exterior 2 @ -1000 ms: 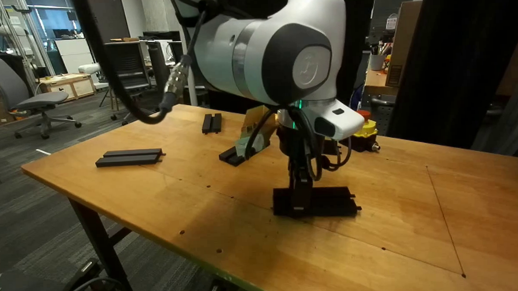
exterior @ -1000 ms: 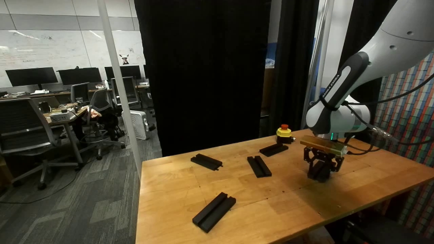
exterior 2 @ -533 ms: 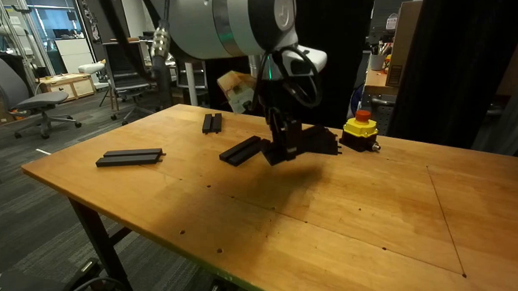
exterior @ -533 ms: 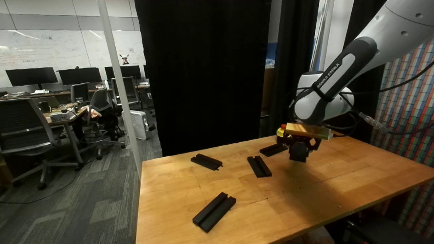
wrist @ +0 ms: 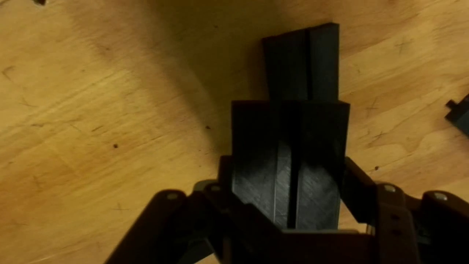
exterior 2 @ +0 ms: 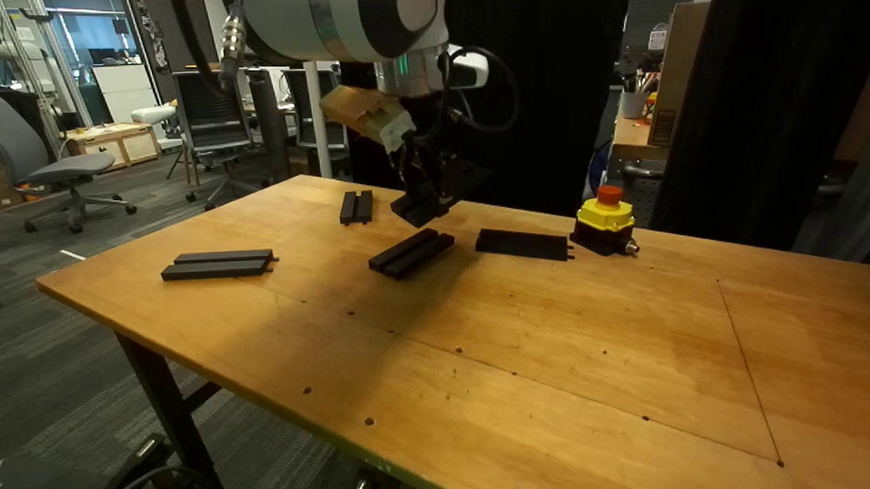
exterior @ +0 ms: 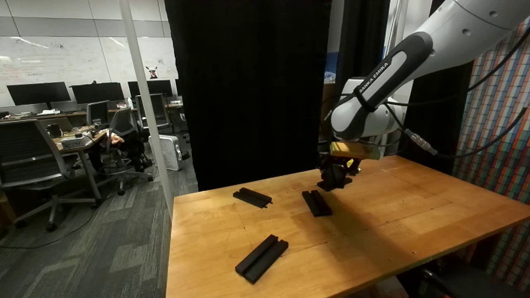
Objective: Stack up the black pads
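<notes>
Wrist view up, and my pincer [wrist: 287,176] is clamped across the width of the held pad [wrist: 282,157], which points straight up the frame. Peeking out beyond its end is what I take for the middle pad [wrist: 293,66], long axes almost parallel, the lower one a shade to the right! Over to an exterior view: the held pad hangs above the bench [exterior 2: 555,356], the middle pad lying there on roughly the same slant, while the side pad [exterior 2: 523,244] by the yellow-and-red button [exterior 2: 605,217] runs more crosswise. And in an exterior view, the middle pad [exterior: 316,203] sits lower and left of the pincer, nearer the viewer. I reckon it's forward along that long axis, then down.
</notes>
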`<state>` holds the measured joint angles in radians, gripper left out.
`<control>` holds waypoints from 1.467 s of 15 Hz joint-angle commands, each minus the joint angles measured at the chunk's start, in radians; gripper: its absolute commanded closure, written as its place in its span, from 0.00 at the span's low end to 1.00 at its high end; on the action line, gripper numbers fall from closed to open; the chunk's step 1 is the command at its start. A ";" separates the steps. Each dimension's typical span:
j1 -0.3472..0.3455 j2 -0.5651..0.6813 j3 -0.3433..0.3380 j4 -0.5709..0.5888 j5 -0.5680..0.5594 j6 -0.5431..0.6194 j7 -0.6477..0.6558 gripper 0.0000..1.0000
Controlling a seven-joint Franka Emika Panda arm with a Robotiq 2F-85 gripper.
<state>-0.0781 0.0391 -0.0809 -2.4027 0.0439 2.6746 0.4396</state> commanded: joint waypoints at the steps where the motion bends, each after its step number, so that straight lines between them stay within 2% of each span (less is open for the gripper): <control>1: 0.006 0.070 0.018 0.067 0.111 -0.018 -0.157 0.55; 10: 0.023 0.214 0.015 0.150 0.075 -0.049 -0.203 0.55; 16: 0.071 0.219 0.006 0.157 0.026 -0.060 -0.155 0.55; 22: 0.077 0.225 0.002 0.156 0.016 -0.077 -0.144 0.55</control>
<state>-0.0106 0.2619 -0.0659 -2.2661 0.0796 2.6242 0.2710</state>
